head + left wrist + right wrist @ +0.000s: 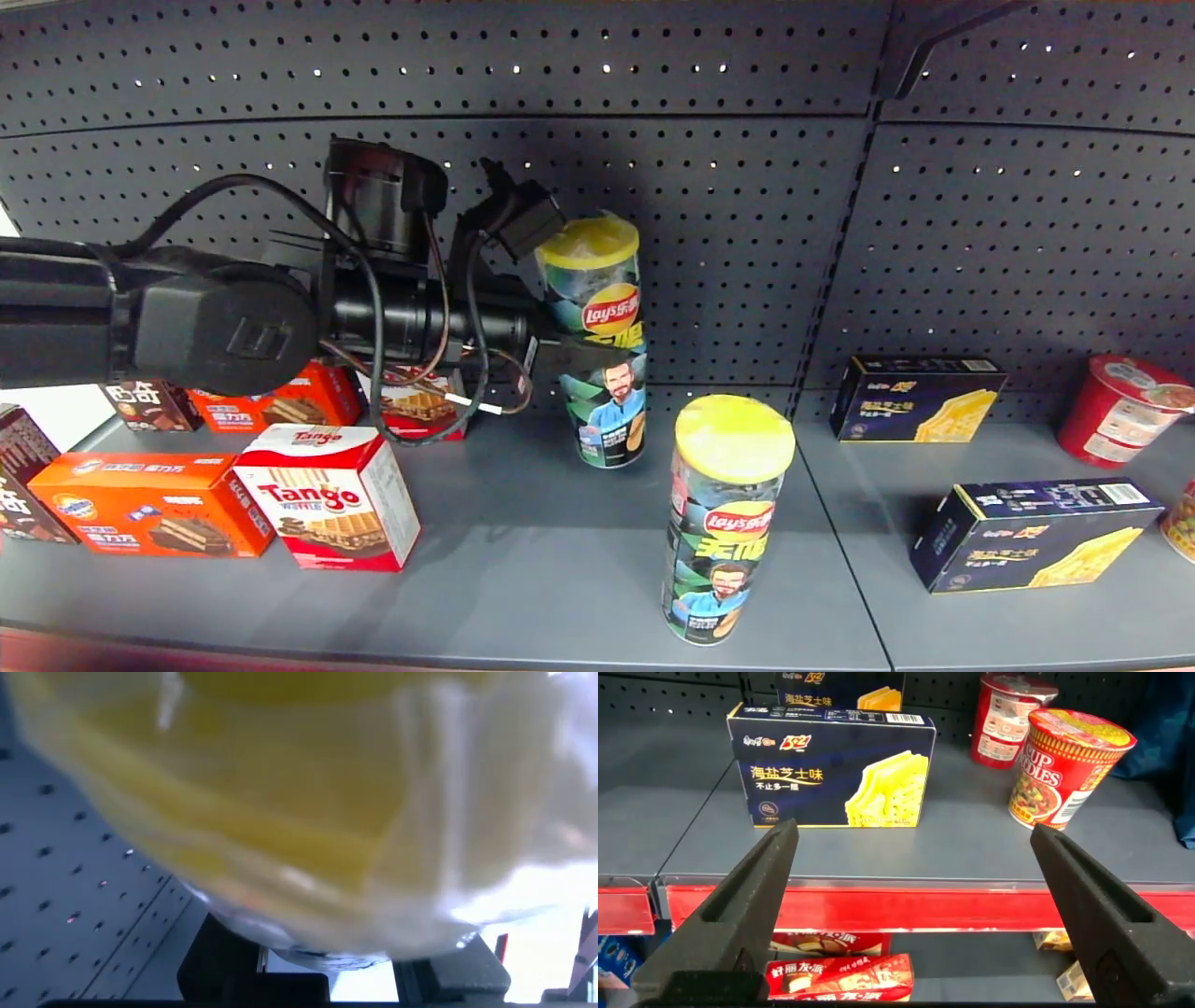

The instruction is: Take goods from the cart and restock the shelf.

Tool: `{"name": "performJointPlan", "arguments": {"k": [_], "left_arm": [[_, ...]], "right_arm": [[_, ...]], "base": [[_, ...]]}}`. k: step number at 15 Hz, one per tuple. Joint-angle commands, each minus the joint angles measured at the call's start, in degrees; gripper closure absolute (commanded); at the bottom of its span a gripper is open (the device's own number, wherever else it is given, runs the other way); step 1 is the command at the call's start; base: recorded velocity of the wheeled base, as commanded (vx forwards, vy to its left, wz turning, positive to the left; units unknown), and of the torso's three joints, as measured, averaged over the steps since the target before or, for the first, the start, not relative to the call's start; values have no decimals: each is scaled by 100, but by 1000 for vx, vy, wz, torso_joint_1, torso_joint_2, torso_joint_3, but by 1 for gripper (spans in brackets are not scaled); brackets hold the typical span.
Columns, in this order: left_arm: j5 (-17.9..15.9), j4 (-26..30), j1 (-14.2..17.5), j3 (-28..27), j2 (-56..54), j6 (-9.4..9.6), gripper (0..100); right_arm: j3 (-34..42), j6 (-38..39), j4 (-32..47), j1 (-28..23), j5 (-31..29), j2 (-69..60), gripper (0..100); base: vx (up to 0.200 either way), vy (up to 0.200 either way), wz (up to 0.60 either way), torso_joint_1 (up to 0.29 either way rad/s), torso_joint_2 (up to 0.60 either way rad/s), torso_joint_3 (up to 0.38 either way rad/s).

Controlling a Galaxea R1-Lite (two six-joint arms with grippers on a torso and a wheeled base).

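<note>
While the left gripper [597, 353] clamps a yellow-lidded chip can [593, 299], cartoon man on its label, upright at the back of the shelf [523, 569], a twin can [726, 523] stands nearer the front; the right gripper [915, 915] gapes wide.

Rear chip can [607, 299] is capped in yellow; its body is printed in green, black & blue w/ a red-yellow logo and a cartoon figure in blue. Front chip can [724, 551]: same print, yellow lid. Shelf [523, 569] is finished in plain grey; pegboard [747, 187] in dk grey, dotted w/ even rows of holes. Wafer box [327, 499]: white & red, brown wafer pic. Orange box [149, 504]: orange, dk choc pic. Near navy box [1036, 532] & far navy box [915, 397] are marked w/ yellow. Noodle cup [1069, 765]: red, yellow lettering. Right gripper [912, 833]: black.
</note>
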Motion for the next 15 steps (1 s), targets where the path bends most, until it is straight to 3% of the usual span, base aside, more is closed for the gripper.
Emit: {"name": "performJointPlan", "arguments": {"k": [1,6,13,15], "left_arm": [[0,1,-39,-83,217,-4,100],[0,282,-48,-733,657,5,100],[0,335,-65,-1129,1087,14,100],[0,326,-206,-1357,1430,14,100]], "right_arm": [[0,-1,-3,3,-1,22,0],[0,-1,-3,3,-1,22,0],[0,-1,-3,3,-1,22,0],[0,7,-3,3,-1,22,0]], "base": [[0,0,0,0,0,0],[0,0,0,0,0,0],[0,0,0,0,0,0],[0,0,0,0,0,0]]}}
